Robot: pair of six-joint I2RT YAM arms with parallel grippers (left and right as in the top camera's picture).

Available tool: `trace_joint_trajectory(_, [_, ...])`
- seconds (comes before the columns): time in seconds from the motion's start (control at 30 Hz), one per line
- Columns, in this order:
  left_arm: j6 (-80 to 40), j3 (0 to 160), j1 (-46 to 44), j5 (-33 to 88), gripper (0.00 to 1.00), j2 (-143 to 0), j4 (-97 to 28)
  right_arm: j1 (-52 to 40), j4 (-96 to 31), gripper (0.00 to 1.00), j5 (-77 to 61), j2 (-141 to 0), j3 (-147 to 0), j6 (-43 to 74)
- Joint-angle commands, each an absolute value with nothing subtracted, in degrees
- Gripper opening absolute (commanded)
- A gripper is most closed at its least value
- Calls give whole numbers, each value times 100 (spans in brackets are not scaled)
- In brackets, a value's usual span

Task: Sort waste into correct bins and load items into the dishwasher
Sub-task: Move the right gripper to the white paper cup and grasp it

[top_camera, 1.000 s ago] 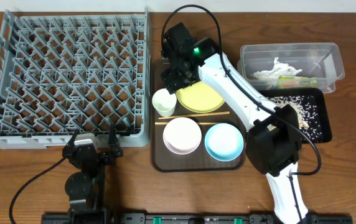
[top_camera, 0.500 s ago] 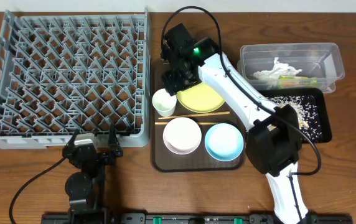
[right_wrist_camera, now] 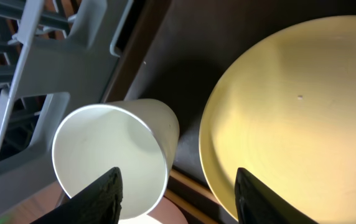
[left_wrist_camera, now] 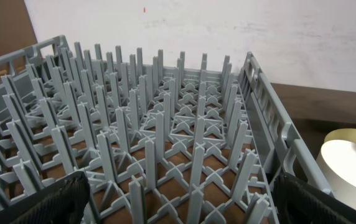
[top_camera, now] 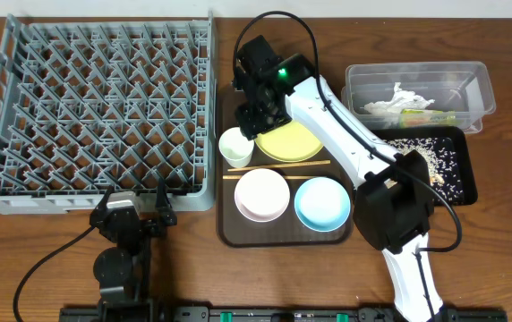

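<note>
Near the top centre of the overhead view, the right gripper (top_camera: 254,117) hangs over the brown tray (top_camera: 231,228), jaws spread and pinching nothing, above the gap between cup (top_camera: 235,147) and plate (top_camera: 289,140). The left gripper (top_camera: 136,204) sits at lower left, just below the rack (top_camera: 95,107), jaws wide apart and empty. At upper right, wrapper (top_camera: 426,115) and tissue (top_camera: 397,97) lie in the tub (top_camera: 417,67).

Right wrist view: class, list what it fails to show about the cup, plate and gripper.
Right gripper: finger bases cut off by the bottom edge, and contact with the cup is unclear.
Cup: near rim cut off by the bottom edge and partly behind the gripper.
Plate: cut off by the right and bottom edges.
</note>
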State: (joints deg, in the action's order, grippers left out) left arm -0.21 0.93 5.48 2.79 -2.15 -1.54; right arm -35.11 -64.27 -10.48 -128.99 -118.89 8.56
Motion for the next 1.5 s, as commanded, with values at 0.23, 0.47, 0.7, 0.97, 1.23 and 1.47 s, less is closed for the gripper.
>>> trace_joint_trajectory(0.23, [-51, 23, 539, 191, 95, -211, -403, -3544, -6613, 59, -1098, -13052, -11913, 849])
trace_joint_trajectory(0.47, [-51, 23, 539, 191, 95, -211, -403, -3570, -6692, 61, -1096, -13054, -11904, 847])
trace_joint_trajectory(0.7, [-51, 23, 539, 189, 95, -211, -403, -3570, -6685, 61, -1092, -13054, -11850, 808])
trace_joint_trajectory(0.97, [-51, 23, 539, 191, 95, -211, -403, -3575, -6211, 58, -1098, -13054, -11308, 812])
trace_joint_trajectory(1.23, [-51, 23, 539, 191, 95, -211, -403, -3597, -5629, 38, -1098, -13054, -10777, 943])
trace_joint_trajectory(1.47, [-51, 23, 539, 191, 96, -211, -403, -3551, -5642, 1, -1098, -13052, -10855, 947])
